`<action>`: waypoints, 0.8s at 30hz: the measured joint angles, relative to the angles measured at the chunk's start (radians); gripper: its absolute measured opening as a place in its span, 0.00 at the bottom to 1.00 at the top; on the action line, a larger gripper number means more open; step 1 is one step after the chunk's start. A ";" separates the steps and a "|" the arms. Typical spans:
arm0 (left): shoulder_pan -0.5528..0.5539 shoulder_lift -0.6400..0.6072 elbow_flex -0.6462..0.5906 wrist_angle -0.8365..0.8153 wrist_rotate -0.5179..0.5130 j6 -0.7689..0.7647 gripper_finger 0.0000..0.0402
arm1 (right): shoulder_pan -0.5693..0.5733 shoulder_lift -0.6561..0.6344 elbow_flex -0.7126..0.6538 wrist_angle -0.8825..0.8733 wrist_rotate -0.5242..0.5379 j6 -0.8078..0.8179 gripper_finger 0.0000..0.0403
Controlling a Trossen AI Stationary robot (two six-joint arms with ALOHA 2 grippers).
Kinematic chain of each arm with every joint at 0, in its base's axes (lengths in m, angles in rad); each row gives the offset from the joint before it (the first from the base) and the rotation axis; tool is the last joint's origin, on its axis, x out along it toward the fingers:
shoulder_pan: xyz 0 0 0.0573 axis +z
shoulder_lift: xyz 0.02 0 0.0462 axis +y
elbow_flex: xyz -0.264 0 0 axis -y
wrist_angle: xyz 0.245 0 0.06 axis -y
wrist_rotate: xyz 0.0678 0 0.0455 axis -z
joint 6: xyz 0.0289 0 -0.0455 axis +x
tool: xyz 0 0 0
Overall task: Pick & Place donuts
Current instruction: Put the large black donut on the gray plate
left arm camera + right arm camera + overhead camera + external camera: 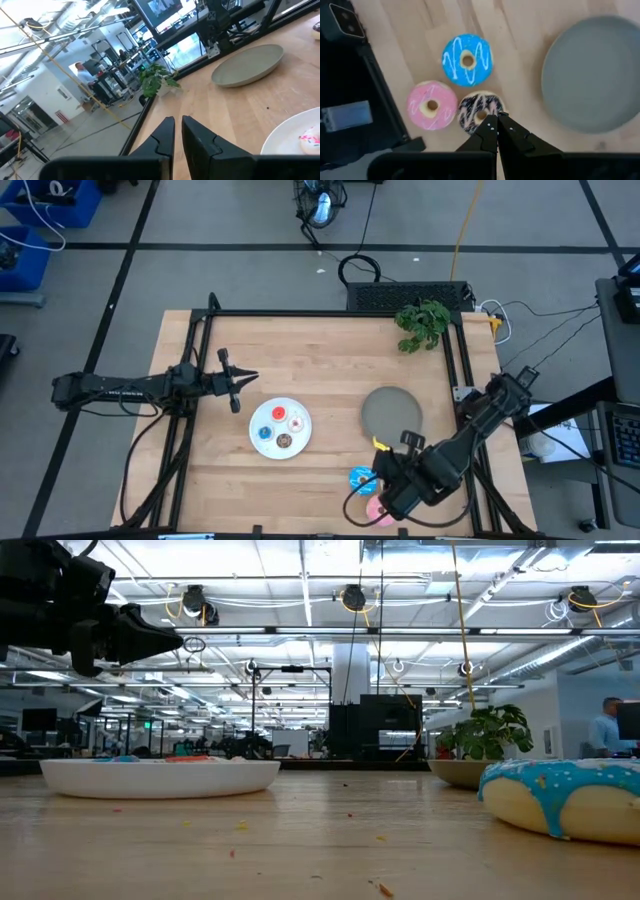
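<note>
Three larger donuts lie flat on the table near its near right edge: blue (467, 60), pink (432, 105) and brown sprinkled (480, 112). My right gripper (496, 126) is shut, and its tips show over the brown donut's rim. In the high view that arm hides the brown donut, while the blue donut (362, 477) and the pink donut (372, 510) show. Tiny donuts, blue (265, 432), red (278, 415), pink-white (296, 421) and brown (285, 441), lie on the white plate (258, 412). My left gripper (240, 380) is slightly open and empty, above the table to the left of and beyond that plate. My right gripper's shut fingertips (490, 131) point down over the brown sprinkled donut's rim (485, 107). I cannot tell whether they touch it. The donut lies flat on the table.
An empty grey plate (391, 412) lies right of the white plate and beyond the larger donuts. A small green plant (422, 325) stands at the far right corner. A black frame (330, 314) runs along the table's far edge and sides. Small crumbs (240, 827) dot the wood.
</note>
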 joint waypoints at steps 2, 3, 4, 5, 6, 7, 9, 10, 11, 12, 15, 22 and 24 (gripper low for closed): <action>0.000 0.000 0.000 -0.001 0.000 0.000 0.10 | 0.000 0.002 0.000 0.001 -0.023 0.015 0.00; 0.000 0.000 0.000 -0.001 0.000 0.000 0.10 | -0.001 0.002 -0.001 0.001 -0.024 0.022 0.00; 0.000 0.000 0.000 -0.001 0.000 0.001 0.10 | -0.002 0.001 -0.006 0.001 -0.023 0.024 0.00; 0.000 0.000 0.000 -0.001 0.000 0.005 0.10 | -0.004 0.000 -0.013 0.001 -0.023 0.023 0.00; 0.000 0.000 0.000 -0.001 0.000 0.012 0.10 | -0.005 0.001 -0.022 0.001 -0.024 0.022 0.00; 0.000 0.000 0.000 0.000 0.000 0.020 0.10 | -0.005 0.001 -0.031 0.000 -0.027 0.018 0.00; 0.000 0.000 0.000 0.000 0.000 0.028 0.10 | -0.006 0.002 -0.055 0.005 -0.048 0.017 0.00; 0.000 0.000 0.000 0.000 0.000 0.030 0.10 | -0.006 0.001 -0.067 0.009 -0.056 0.022 0.00; 0.000 0.000 0.000 0.001 0.000 0.030 0.10 | -0.006 0.001 -0.079 0.019 -0.069 0.024 0.00; 0.000 0.000 0.000 0.001 0.000 0.030 0.10 | -0.006 0.001 -0.093 0.038 -0.082 0.027 0.00; 0.000 0.000 0.000 0.002 0.000 0.031 0.10 | -0.006 0.002 -0.132 0.128 -0.141 0.014 0.00; 0.000 0.000 0.000 0.002 0.000 0.031 0.10 | -0.006 0.002 -0.187 0.195 -0.183 -0.023 0.00; 0.000 0.000 0.000 0.002 0.000 0.032 0.10 | -0.008 0.002 -0.190 0.195 -0.182 -0.041 0.00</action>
